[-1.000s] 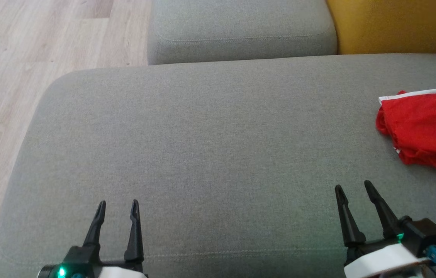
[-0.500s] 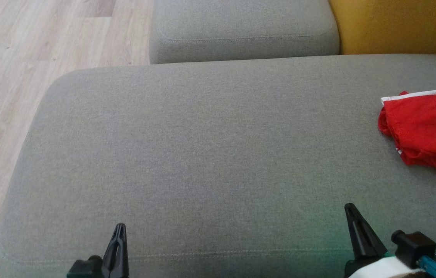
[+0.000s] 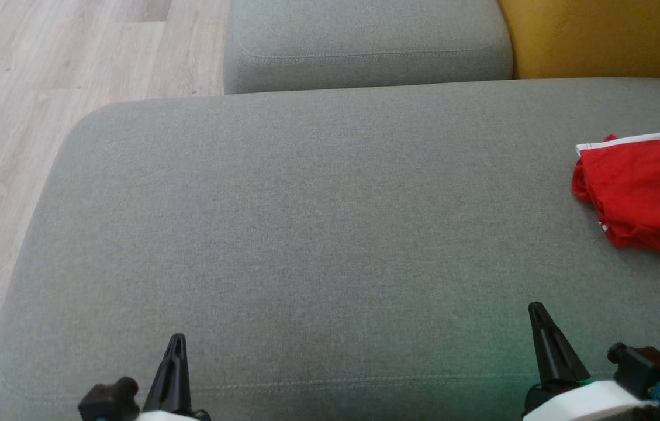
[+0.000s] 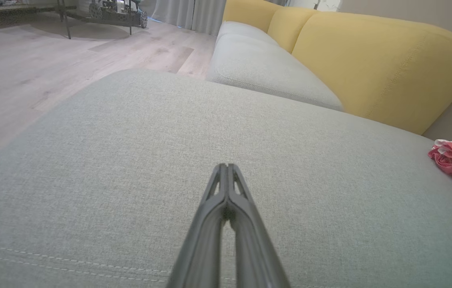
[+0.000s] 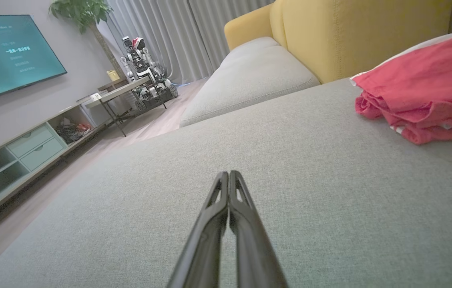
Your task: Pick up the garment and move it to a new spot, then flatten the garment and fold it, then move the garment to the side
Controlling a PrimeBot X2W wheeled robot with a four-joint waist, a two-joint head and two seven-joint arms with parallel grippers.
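Across the foreground, a broad grey sofa cushion (image 3: 330,234) takes up most of the head view, with wood floor (image 3: 43,88) to its left, a second grey seat cushion (image 3: 365,41) beyond, and a yellow backrest (image 3: 598,35) at far right. Right wrist view: screen (image 5: 5,52) on the wall and a low cabinet (image 5: 21,156) beneath with two drawers and open bays. One bay holds a dark-and-red jumble too small to make out. Another wheeled robot (image 5: 145,68) stands by the curtains (image 5: 193,36). Red garment (image 3: 645,193), folded in layers, white band along its far edge, lies on the broad cushion's right side near the backrest. Bare fabric separates it from the right gripper (image 3: 535,310), fingers pressed together, holding nothing. Left gripper (image 3: 178,342) likewise closed and empty, well apart from the garment.
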